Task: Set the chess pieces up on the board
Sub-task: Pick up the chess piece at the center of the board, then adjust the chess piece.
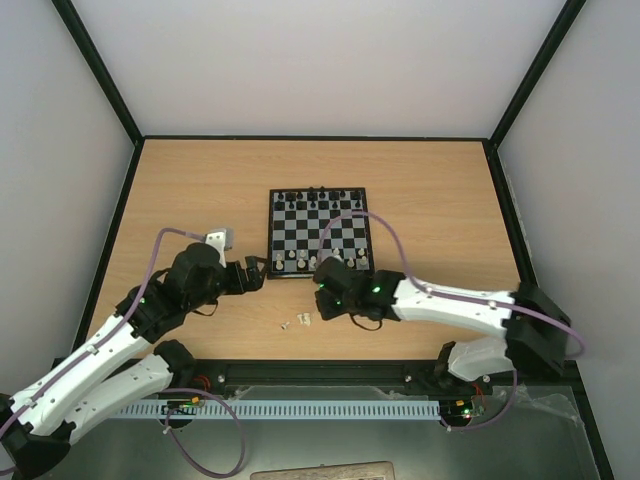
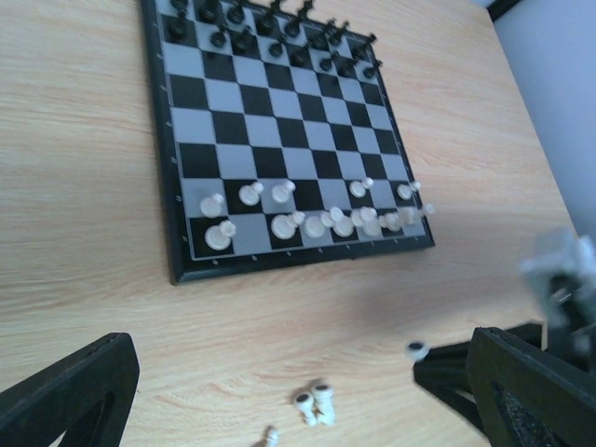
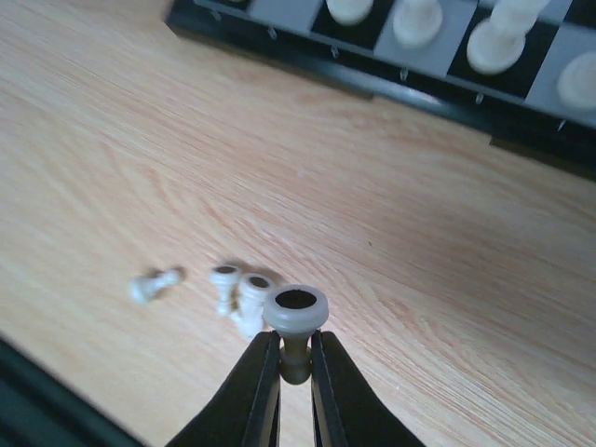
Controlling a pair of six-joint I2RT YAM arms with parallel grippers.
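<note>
The left arm [image 1: 110,350] stretches forward, its left claw [image 2: 298,368] spread wide. The right arm [image 1: 450,305] bends leftward, the right claw [image 3: 295,358] pinching 1 white chess piece [image 3: 296,310] by its stem.

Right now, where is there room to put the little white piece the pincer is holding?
The board has four bare middle rows, between the black pieces and the white pieces. The white front row has a gap past its third pawn from the left. The nearest row is crowded at its right end.
</note>
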